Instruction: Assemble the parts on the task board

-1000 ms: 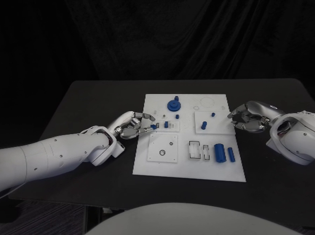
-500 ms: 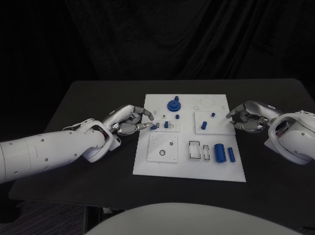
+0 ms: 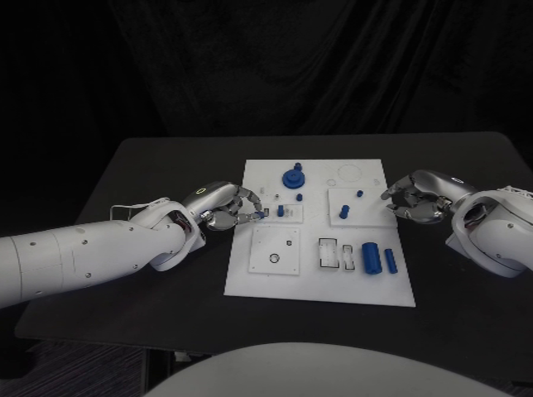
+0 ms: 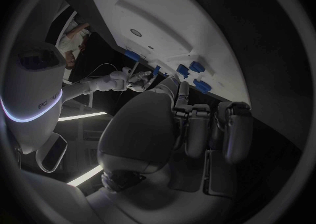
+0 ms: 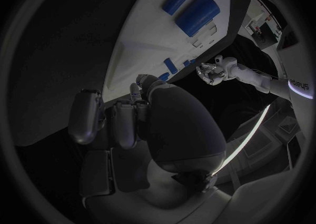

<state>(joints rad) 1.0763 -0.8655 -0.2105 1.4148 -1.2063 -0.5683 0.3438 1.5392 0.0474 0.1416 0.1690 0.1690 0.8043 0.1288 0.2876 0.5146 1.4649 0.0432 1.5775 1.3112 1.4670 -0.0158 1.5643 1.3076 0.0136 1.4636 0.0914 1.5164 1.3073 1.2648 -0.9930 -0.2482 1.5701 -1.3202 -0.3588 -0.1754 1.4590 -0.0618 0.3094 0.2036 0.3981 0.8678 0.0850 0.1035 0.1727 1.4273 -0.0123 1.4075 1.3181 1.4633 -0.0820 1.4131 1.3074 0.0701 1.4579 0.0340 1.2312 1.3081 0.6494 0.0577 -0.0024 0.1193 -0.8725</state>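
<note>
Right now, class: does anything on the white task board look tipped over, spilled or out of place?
Nothing stands out. The task board lies flat, two blue cylinders lie side by side on it, and a gear-like blue part lies flat.

White task board (image 3: 293,285) lay mid-desk (image 3: 136,165) with blue parts (image 3: 371,257) on it. Left hand (image 3: 228,207) sat at its left edge, fingers curled. Right hand (image 3: 415,198) sat curled off the right edge.

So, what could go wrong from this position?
1. The left hand hangs at the task board edge, close to small blue parts; a careless move might knock them.
2. The right hand, fingers curled, sits by the opposite edge and might push the board sideways.
</note>
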